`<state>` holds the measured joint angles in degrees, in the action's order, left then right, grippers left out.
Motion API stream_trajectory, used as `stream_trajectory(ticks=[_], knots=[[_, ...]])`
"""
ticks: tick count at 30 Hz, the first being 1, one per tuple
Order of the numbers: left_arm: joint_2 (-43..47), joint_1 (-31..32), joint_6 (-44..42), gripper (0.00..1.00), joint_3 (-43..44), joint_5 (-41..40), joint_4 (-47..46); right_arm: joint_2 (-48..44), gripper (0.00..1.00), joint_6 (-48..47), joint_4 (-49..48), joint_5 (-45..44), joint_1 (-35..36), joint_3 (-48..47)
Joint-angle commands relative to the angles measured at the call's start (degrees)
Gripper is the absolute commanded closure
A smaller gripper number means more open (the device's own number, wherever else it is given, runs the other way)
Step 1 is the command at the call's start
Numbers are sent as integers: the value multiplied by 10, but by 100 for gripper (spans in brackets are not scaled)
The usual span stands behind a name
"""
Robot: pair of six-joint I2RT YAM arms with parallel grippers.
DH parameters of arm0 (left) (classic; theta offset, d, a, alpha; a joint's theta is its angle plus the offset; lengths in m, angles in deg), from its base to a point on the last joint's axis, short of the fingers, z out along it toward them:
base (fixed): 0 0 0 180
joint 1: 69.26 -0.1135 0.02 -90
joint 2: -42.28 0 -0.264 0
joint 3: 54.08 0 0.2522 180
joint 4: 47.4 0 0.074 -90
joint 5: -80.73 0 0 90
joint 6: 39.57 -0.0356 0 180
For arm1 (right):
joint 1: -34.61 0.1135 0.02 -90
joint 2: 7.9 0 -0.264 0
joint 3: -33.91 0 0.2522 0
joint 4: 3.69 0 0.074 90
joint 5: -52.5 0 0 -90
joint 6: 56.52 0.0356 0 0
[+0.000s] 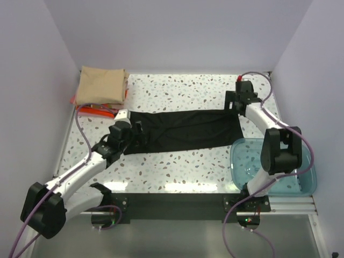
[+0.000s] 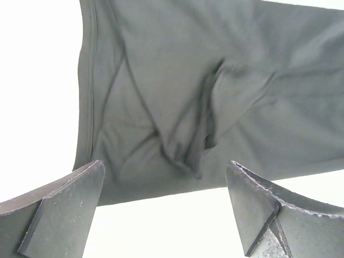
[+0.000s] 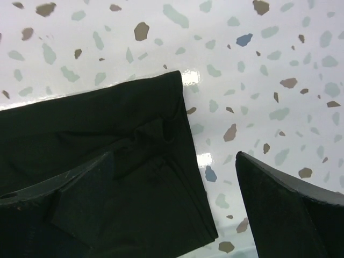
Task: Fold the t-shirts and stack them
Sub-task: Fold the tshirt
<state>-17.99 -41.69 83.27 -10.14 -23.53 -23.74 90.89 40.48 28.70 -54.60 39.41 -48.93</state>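
The black t-shirt [image 1: 183, 130] lies flat across the middle of the table, folded into a long band. My left gripper [image 1: 136, 132] hovers at its left end, open, with nothing between the fingers [image 2: 59, 209]. In the left wrist view the wrinkled black cloth [image 2: 183, 97] lies just beyond the open gripper [image 2: 166, 204]. My right gripper [image 1: 232, 104] stands open over the shirt's right end. In the right wrist view the shirt's corner [image 3: 118, 140] lies between the fingers, and bare table shows between the open gripper [image 3: 177, 207]. The folded tan t-shirt [image 1: 101, 85] rests at the back left on the red-orange t-shirt [image 1: 95, 112].
A translucent teal bowl [image 1: 271, 167] sits at the front right beside the right arm's base. The speckled tabletop [image 1: 177, 91] is enclosed by pale walls at the left, back and right.
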Motion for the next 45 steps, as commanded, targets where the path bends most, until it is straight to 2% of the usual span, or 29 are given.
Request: stream_trajectory(ticks=[1,4,9,12,15,19,23,26,29,35,36,45], knots=[[28,3,4,0,70,-37,40,-59,1,24,15,-8,-1,-9],[-10,2,5,0,99,-35,5,-65,1,18,9,86,4,-13],[-151,0,27,0,188,-17,-16,15,1,-13,43,0,71,-80],[-242,-8,28,0,228,21,-36,61,1,-6,83,-34,75,-119],[-326,-16,35,0,249,31,-51,90,1,-13,83,-40,78,-116],[-387,-49,42,0,249,77,-73,127,1,-18,106,-98,77,-118],[-410,-70,44,0,240,70,-63,154,1,-20,122,-156,72,-120],[-409,-88,43,0,226,68,-61,139,1,0,154,-200,51,-116],[-405,-92,42,0,222,55,-52,104,1,27,171,-203,18,-92],[-394,-93,31,0,232,49,-37,15,1,48,151,-123,-24,-54],[-389,-93,29,0,234,50,-37,1,1,48,146,-69,-25,-53],[-328,-82,5,0,257,82,-8,-4,1,53,62,209,-14,-66]])
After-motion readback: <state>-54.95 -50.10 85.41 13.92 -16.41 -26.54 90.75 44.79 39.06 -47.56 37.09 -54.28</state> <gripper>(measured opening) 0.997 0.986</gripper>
